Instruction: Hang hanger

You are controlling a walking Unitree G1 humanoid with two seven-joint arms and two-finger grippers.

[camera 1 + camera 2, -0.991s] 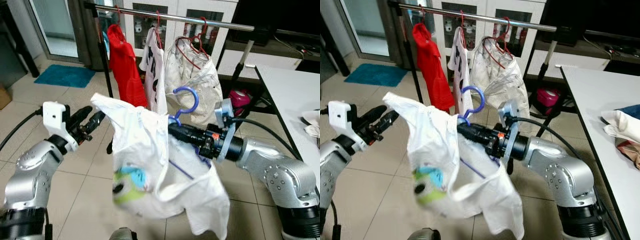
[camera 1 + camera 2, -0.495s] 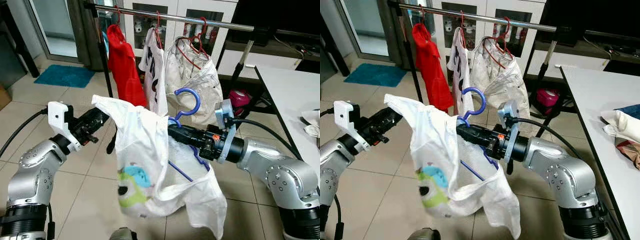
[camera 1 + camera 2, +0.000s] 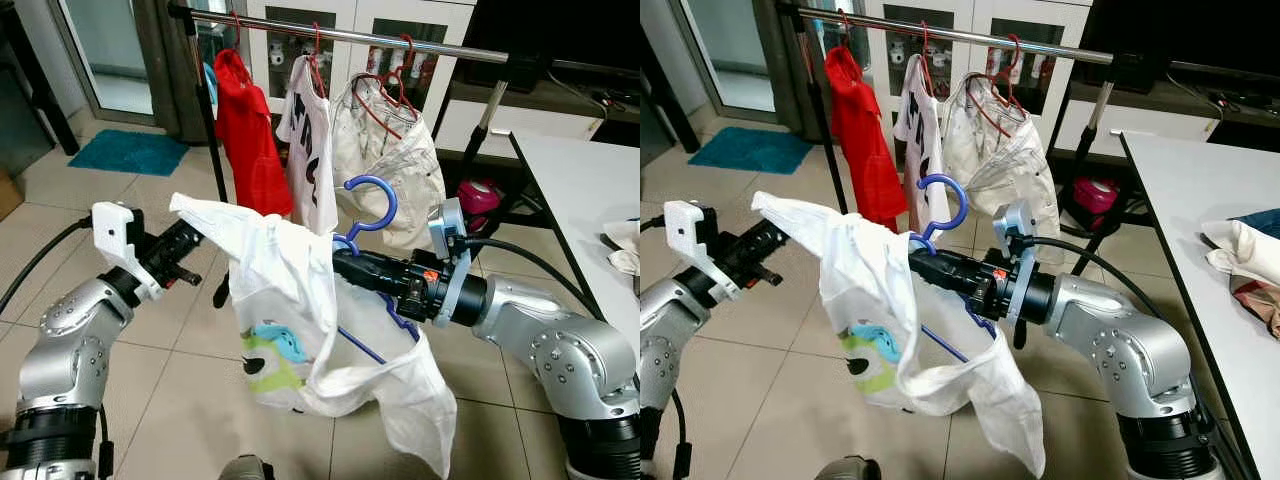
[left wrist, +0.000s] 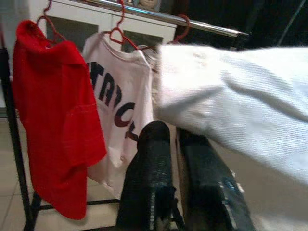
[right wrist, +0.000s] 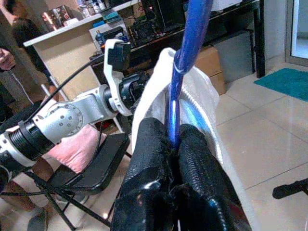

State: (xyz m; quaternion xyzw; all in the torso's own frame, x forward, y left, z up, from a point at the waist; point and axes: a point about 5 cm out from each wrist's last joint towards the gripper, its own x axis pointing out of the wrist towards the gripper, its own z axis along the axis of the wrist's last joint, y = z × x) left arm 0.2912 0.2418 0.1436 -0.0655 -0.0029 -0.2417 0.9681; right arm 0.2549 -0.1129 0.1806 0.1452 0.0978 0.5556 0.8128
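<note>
**Blue hanger and white shirt held by the right gripper before a clothes rail**

Blue plastic hanger (image 3: 366, 206), hook uppermost, is pinched at its neck by the right gripper (image 3: 340, 266), whose two black fingers (image 5: 192, 154) press together on the blue stem. A white T-shirt with a green and blue cartoon print (image 3: 290, 320) is draped over the hanger and hangs down in front of the robot, its lower hem loose above the tiled floor (image 3: 150, 400). The left gripper (image 3: 190, 237) is beside one upper corner of this shirt, holding nothing; in the left wrist view its fingers (image 4: 149, 178) lie close together with white cloth across their tips.

Beyond both grippers stands a metal clothes rail (image 3: 340, 34). On it hang, on red hangers, a red garment (image 3: 245, 125), a white shirt with dark lettering (image 3: 310, 150) and a cream crumpled garment (image 3: 395, 160). The blue hanger's hook sits below the rail, in front of the cream garment, and is not on the rail.

A white table (image 3: 1200, 200) stands at the robot's right, with folded clothing (image 3: 1245, 250) on it. A teal mat (image 3: 130, 152) lies on the floor at far left.
</note>
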